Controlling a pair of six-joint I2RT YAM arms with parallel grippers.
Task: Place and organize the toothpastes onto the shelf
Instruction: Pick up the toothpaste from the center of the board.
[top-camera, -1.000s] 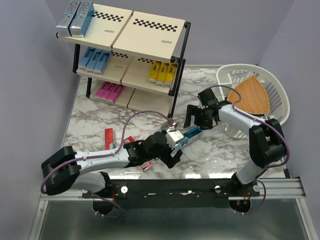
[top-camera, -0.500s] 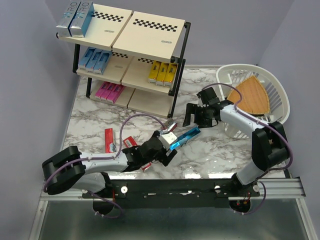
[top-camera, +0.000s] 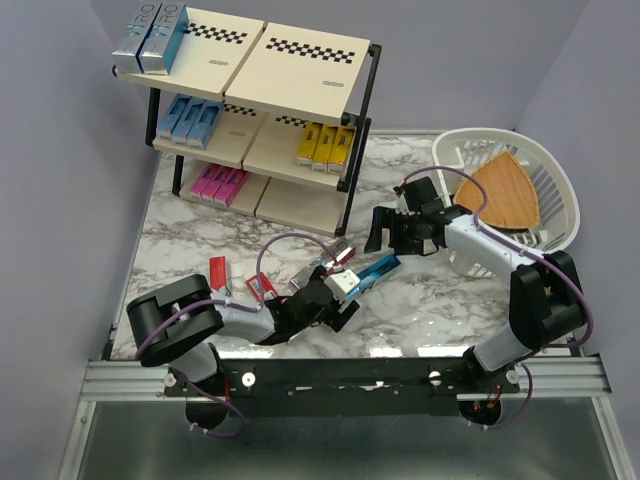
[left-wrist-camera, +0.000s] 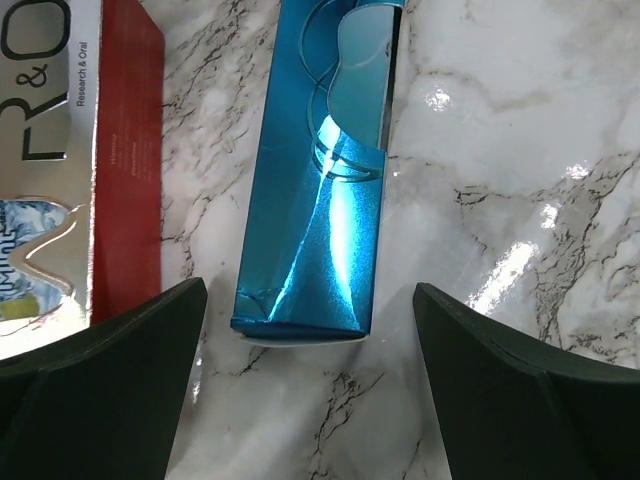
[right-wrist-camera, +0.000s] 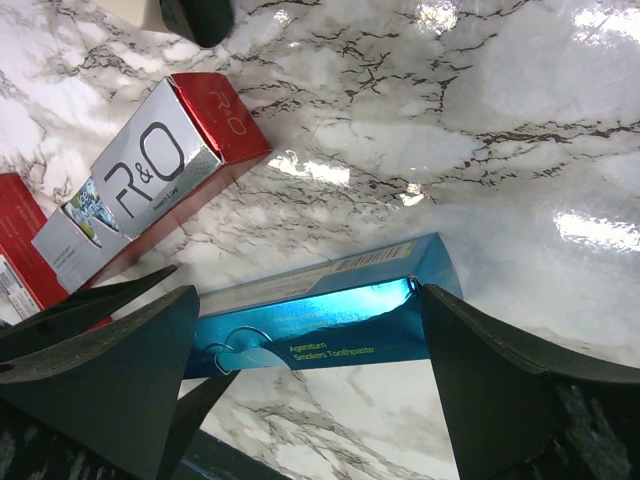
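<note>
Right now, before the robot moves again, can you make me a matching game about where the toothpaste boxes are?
Things:
1. pink toothpaste boxes
2. yellow toothpaste boxes
3. silver and teal toothpaste boxes
4. shiny blue toothpaste box

Places:
A. top board of the shelf
B. lying on the marble table
C. bottom board, left side
D. middle board, right side

Right pairs: 1-C, 2-D, 3-A, 4-B.
</note>
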